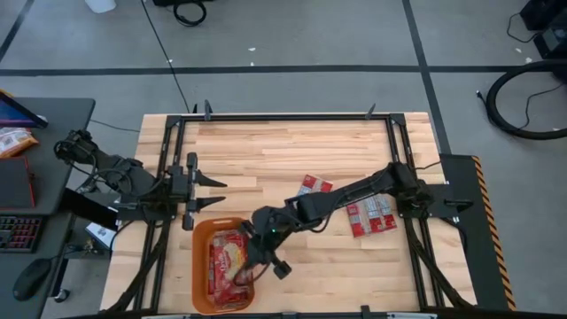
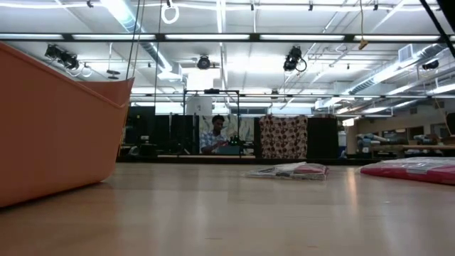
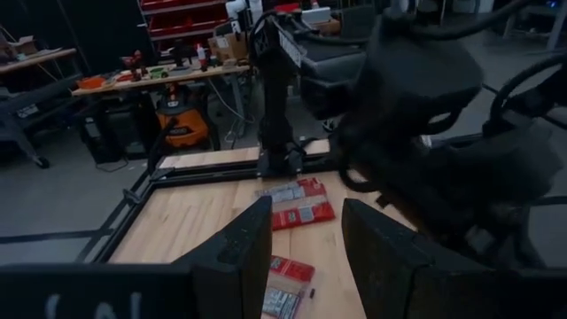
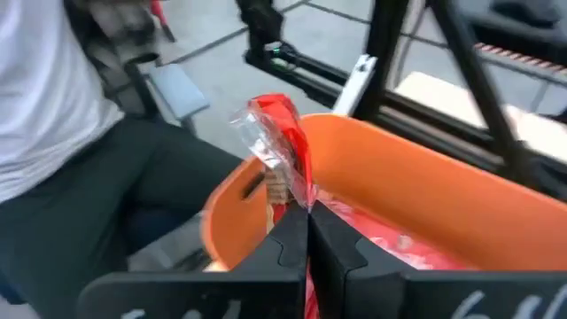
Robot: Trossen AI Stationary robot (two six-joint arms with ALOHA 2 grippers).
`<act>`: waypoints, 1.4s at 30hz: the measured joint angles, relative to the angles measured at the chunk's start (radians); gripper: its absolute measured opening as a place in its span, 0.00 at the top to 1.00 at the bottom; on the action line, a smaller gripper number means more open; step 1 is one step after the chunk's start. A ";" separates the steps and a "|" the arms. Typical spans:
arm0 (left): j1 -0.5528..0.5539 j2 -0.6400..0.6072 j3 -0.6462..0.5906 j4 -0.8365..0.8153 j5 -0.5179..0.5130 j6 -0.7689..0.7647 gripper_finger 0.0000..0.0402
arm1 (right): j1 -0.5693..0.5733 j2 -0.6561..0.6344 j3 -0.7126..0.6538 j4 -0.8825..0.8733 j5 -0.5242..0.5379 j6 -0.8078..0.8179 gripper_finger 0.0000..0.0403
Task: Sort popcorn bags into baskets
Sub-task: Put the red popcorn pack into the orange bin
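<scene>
Right gripper [image 4: 307,232] hangs over the orange basket [image 1: 202,266], fingers pinched tight on one popcorn bag [image 4: 276,146]. Release too near the rim and it could slide onto the surface. Left gripper [image 1: 213,191] waits, fingers spread, empty.

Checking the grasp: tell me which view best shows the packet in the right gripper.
The right wrist view: the right gripper pinches the popcorn bag above the orange basket. The high view shows it small; the low and left wrist views show none of it.

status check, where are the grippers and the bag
Right gripper shut on a bag, over the basket. Left gripper open, waiting at table's left. Nothing in the way.
</scene>
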 joint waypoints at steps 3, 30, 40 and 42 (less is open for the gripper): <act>0.000 0.000 0.000 -0.001 -0.001 0.000 0.64 | -0.026 0.023 0.003 0.032 0.026 -0.036 0.98; -0.001 0.001 0.000 -0.052 0.000 -0.005 0.64 | -0.106 0.116 0.001 0.089 0.286 0.097 0.76; 0.000 0.002 0.000 -0.198 0.001 -0.080 0.64 | -0.071 0.030 0.001 -0.260 0.306 0.088 0.74; 0.000 0.003 0.000 -0.231 0.001 -0.101 0.64 | -0.059 0.020 0.001 -0.358 0.350 0.088 0.74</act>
